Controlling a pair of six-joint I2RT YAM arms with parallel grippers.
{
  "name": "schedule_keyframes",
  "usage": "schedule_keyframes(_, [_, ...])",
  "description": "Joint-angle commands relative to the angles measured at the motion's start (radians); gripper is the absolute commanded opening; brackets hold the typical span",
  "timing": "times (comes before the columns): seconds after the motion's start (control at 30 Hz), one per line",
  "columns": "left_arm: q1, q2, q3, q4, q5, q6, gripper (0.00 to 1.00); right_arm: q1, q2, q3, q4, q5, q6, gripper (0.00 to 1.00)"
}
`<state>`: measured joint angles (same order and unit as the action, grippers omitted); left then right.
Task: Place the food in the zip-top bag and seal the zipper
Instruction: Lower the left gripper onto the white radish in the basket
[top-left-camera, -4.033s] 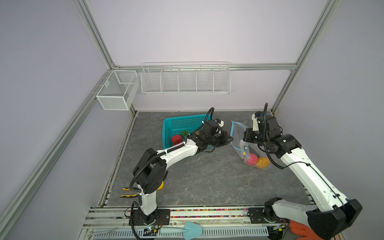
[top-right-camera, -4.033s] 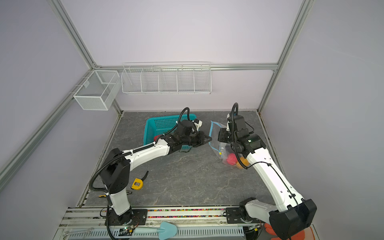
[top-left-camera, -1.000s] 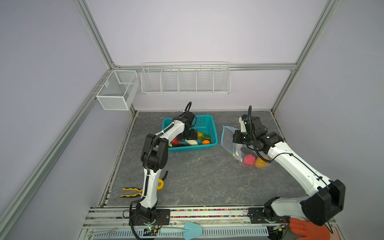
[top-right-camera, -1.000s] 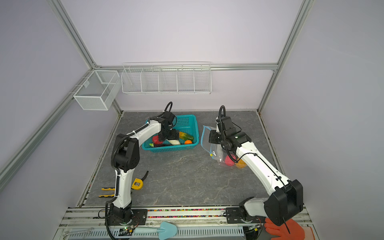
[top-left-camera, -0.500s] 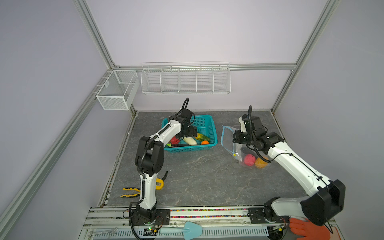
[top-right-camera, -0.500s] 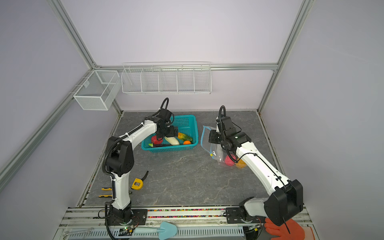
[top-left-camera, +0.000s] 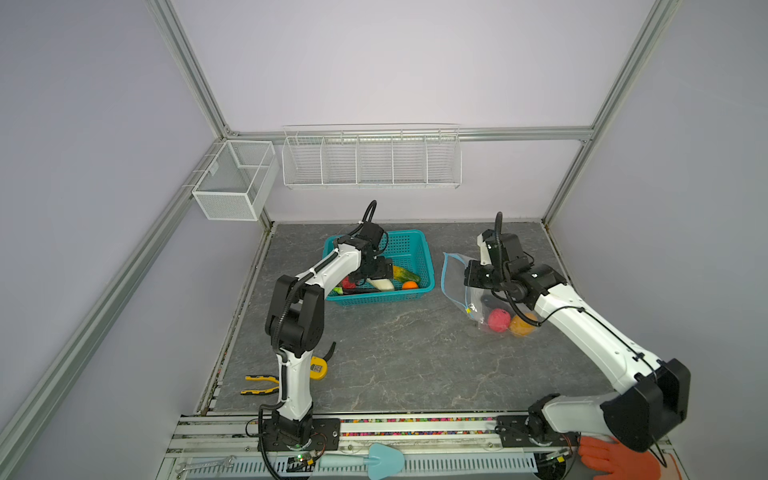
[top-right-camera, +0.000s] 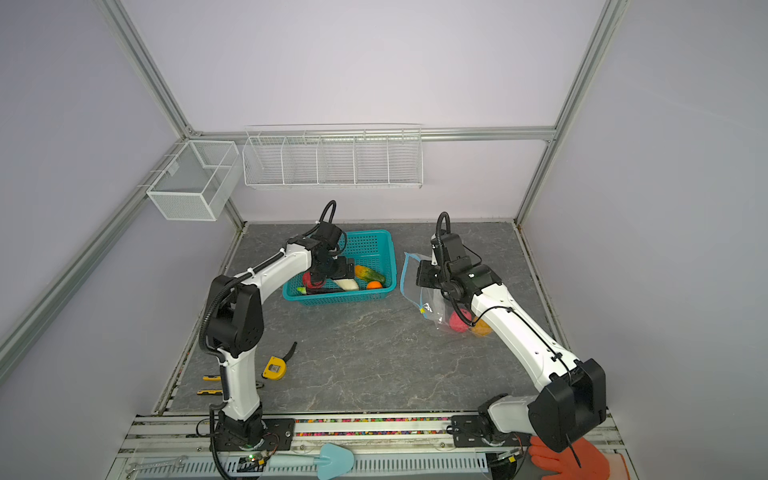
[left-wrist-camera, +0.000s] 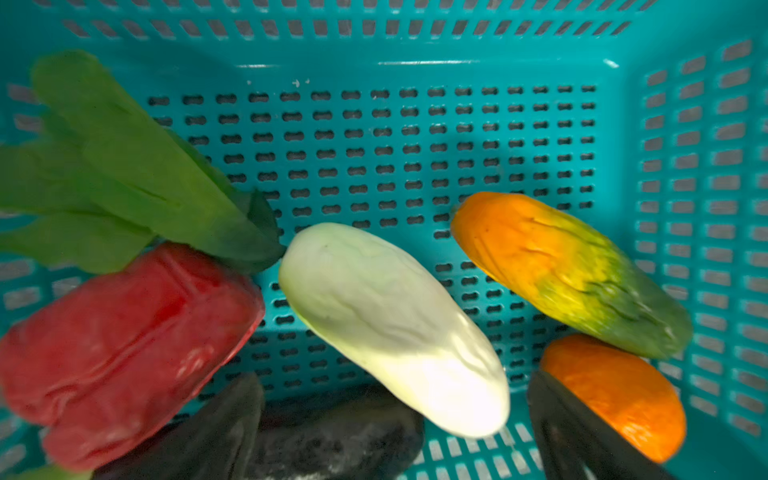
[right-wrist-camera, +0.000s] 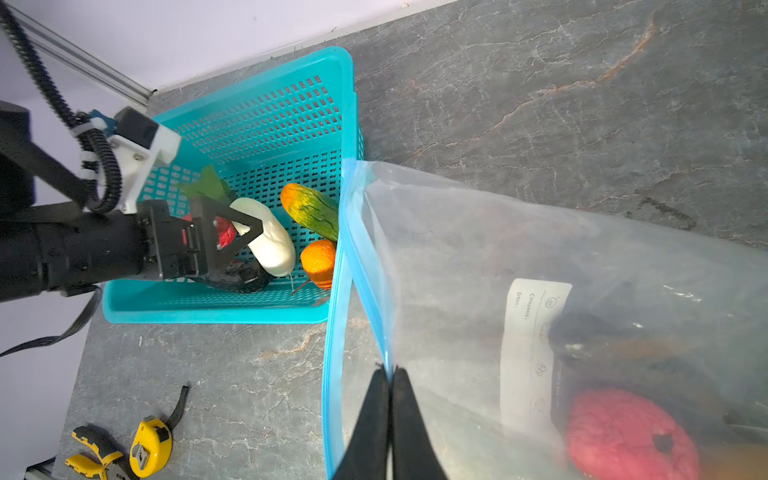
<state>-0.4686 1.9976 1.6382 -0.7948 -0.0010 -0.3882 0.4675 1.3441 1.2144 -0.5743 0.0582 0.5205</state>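
left claw (top-left-camera: 372, 274) hangs spread wide and empty, low inside the teal basket (top-left-camera: 415, 245) near the back middle of the tabletop (top-left-camera: 415, 365), right over the white vegetable (left-wrist-camera: 390, 328). right claw (right-wrist-camera: 390, 374) is pinched tight on the wall of the zip-top bag (right-wrist-camera: 519, 232), just behind the zipper (right-wrist-camera: 337, 299), propping the mouth so it gapes toward the basket. the bag sits on the right, just beside the basket.

score so far: two pieces of the food are in, a pink ball (top-left-camera: 498, 320) and an orange ball (top-left-camera: 523, 325) touching it at the bag's near end. something dark may lie by them, too blurred to call.

six pieces wait in the basket: the white one, a red pepper (left-wrist-camera: 124, 340), a leafy green (left-wrist-camera: 124, 174), an orange-green gourd (left-wrist-camera: 569, 274), a small orange (left-wrist-camera: 615, 390) and a dark piece (left-wrist-camera: 332, 432) along the near wall.

my read: about a quarter of the loading is done, and the white vegetable looks like the next pick. the zipper is fully undone, with its yellow slider (top-left-camera: 468, 309) parked at the near end, so sealing hasn't begun.
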Motion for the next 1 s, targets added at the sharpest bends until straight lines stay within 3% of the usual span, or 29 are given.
schedule_keyframes(0.0, [-0.021, -0.042, -0.015, -0.040, -0.016, 0.029, 0.99, 0.008, -0.016, -0.020, 0.004, 0.015, 0.013, 0.07])
schedule_keyframes(0.97, [-0.050, 0.109, 0.018, -0.070, 0.013, 0.040, 0.99, 0.023, -0.027, -0.016, -0.016, 0.038, 0.013, 0.07])
